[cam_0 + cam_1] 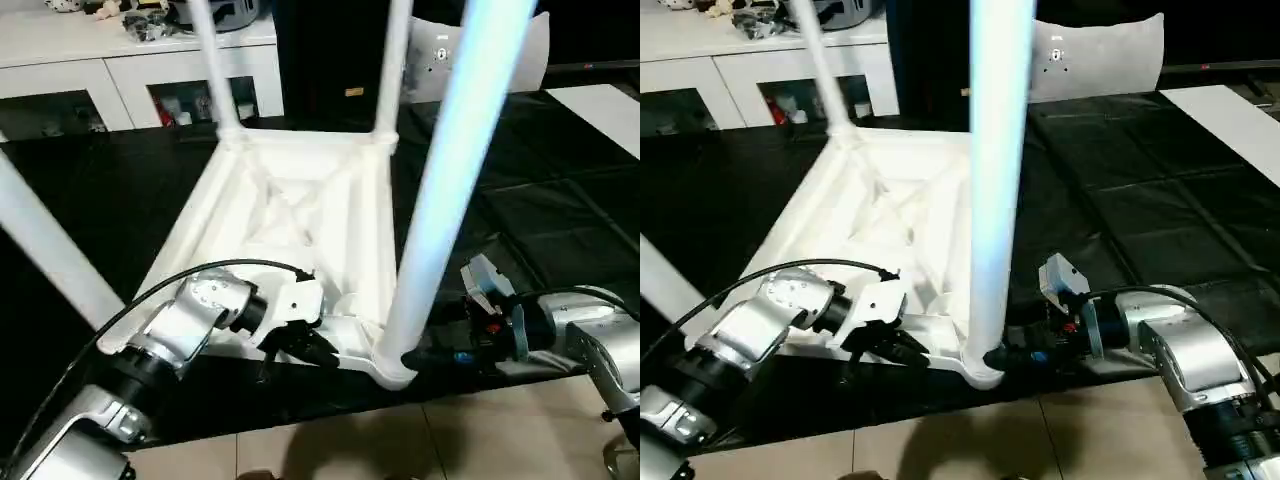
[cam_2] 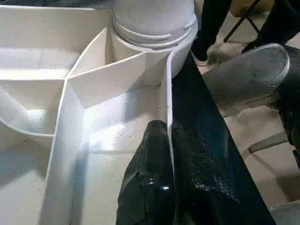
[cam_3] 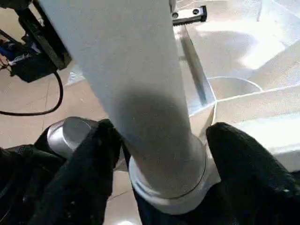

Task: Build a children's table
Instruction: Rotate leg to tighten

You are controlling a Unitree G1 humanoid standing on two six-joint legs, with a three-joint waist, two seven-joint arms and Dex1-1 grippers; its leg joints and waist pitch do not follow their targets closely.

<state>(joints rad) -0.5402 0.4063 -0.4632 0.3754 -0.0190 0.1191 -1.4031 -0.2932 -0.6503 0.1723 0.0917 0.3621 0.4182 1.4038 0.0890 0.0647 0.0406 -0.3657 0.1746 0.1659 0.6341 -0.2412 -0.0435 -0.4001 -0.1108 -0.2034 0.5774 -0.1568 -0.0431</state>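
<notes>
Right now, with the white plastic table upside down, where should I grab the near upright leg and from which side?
Probably low down, just above the round corner socket, where the long tapered white leg is widest and best braced. Come from the robot's right, level with the black mat, as the right gripper does, one finger either side; ribs crowd the inner side.

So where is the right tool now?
The right tool straddles the base of the near right leg, at the corner socket of the upturned top.

Bright overhead light glares bluish on the near leg (image 1: 450, 170), slightly blurred.
</notes>
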